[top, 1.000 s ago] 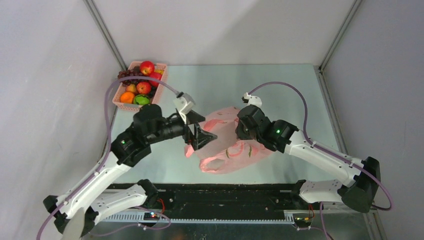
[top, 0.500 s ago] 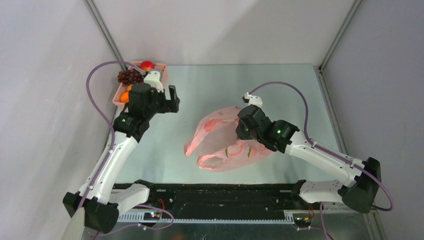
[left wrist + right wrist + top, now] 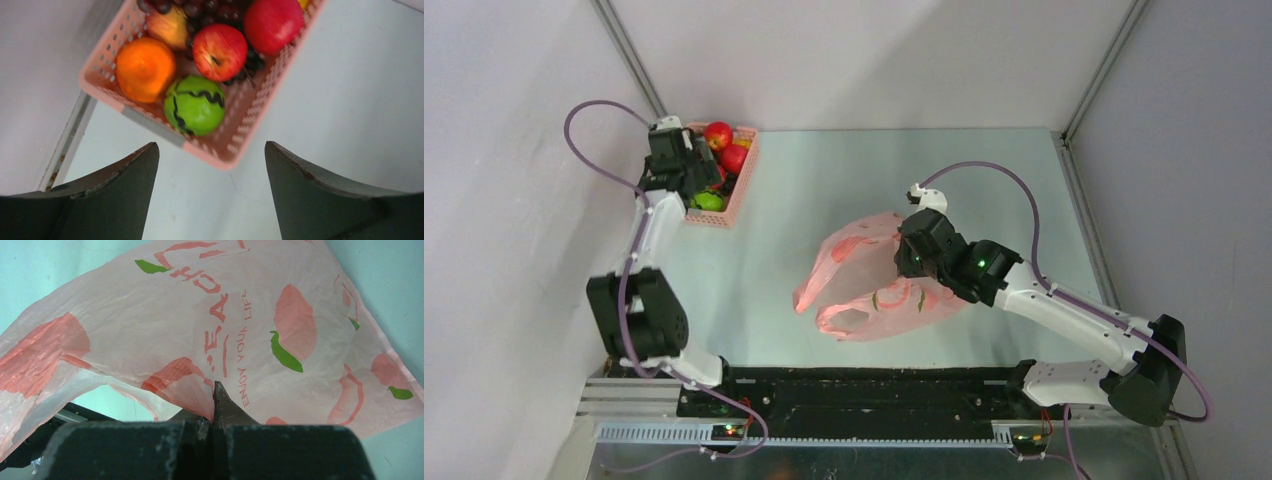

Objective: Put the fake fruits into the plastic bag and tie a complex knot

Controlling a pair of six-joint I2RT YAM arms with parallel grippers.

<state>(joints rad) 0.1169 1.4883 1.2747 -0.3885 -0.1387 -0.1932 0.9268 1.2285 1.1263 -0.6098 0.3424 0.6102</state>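
Swung away from the plastic bag (image 3: 849, 270), the left hand (image 3: 211, 146) now hovers, fingers spread, above the fake fruits (image 3: 195, 105) in the pink basket (image 3: 215, 159), while the right hand (image 3: 215, 390) pinches the bag's film at the middle of the worktop (image 3: 844, 170).

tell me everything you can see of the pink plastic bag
The plastic bag is thin, translucent pink film, wrinkled, printed with red peaches, green leaves and the words ENJOY YOUR LIFE. It lies slumped near the middle of the table, with a loop handle at its near edge. The right gripper is shut on a fold of it, holding that part raised. No fruit shows inside.
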